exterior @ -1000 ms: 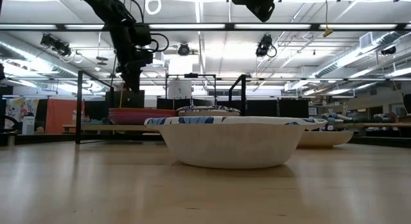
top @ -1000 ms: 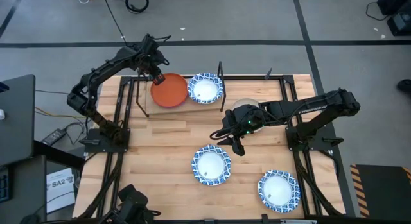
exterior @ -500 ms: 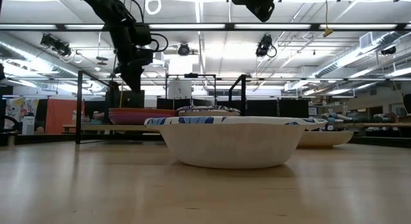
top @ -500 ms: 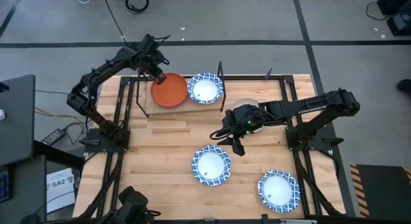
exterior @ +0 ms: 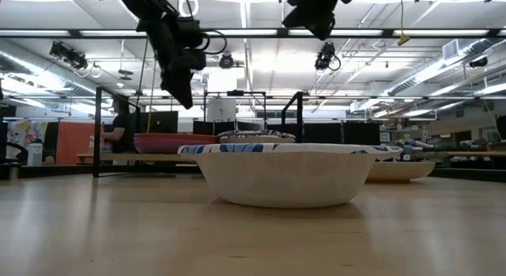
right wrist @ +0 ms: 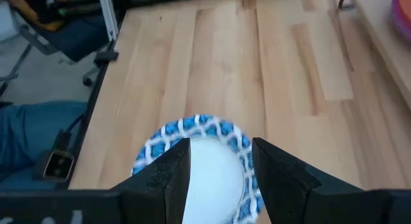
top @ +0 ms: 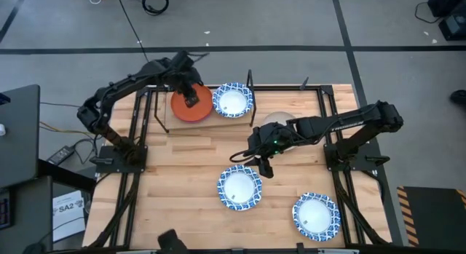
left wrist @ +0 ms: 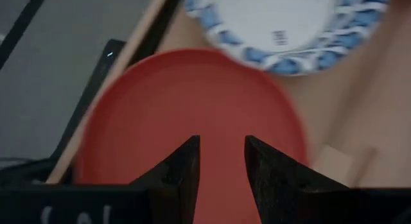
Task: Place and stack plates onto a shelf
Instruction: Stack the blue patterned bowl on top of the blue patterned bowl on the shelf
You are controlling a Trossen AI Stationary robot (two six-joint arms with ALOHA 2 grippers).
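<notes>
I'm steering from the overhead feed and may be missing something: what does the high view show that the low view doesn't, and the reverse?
High view only: the corner plate on the table.

Low view only: a person behind the shelf.

Both: the orange plate and a patterned plate on the shelf; the left pincer over the orange plate, and the right pincer; the middle plate and the pale plate by the right arm on the table.

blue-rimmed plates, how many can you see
3: one on the shelf beside the orange plate, at; one mid-table under the right gripper, at; one near the front right corner. Stacked ones may be hidden.
</notes>
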